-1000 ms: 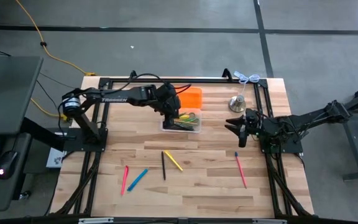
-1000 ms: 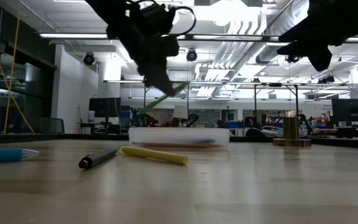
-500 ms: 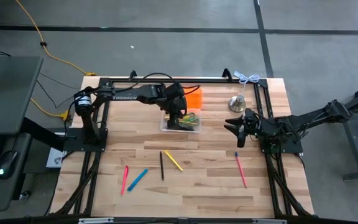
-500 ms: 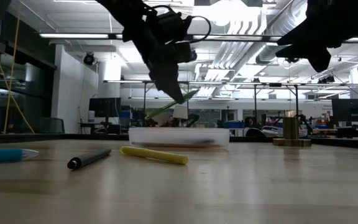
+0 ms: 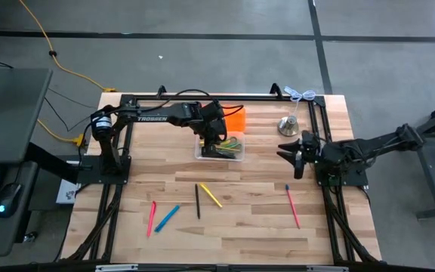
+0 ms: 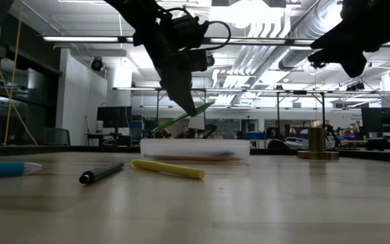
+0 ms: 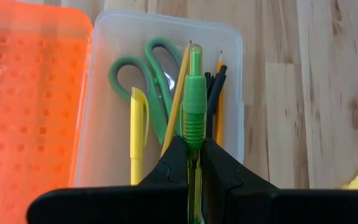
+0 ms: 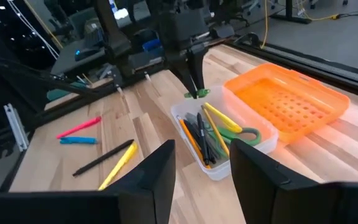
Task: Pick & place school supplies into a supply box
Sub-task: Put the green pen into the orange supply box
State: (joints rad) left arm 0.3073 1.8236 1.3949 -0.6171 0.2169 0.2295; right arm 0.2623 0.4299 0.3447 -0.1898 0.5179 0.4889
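The left arm reaches out from its base across the far half of the table, its wrist bent downward, and the left gripper (image 5: pixel 216 140) hangs above the table with its two dark fingers (image 7: pixel 166 171) pinched tight on a slim green pen (image 7: pixel 193 99) that slants out below them. The right arm lies folded low along the right side, raised clear of the tabletop, and the right gripper (image 5: pixel 296 153) points inward with its fingers (image 8: pixel 156 169) spread apart and nothing between them.
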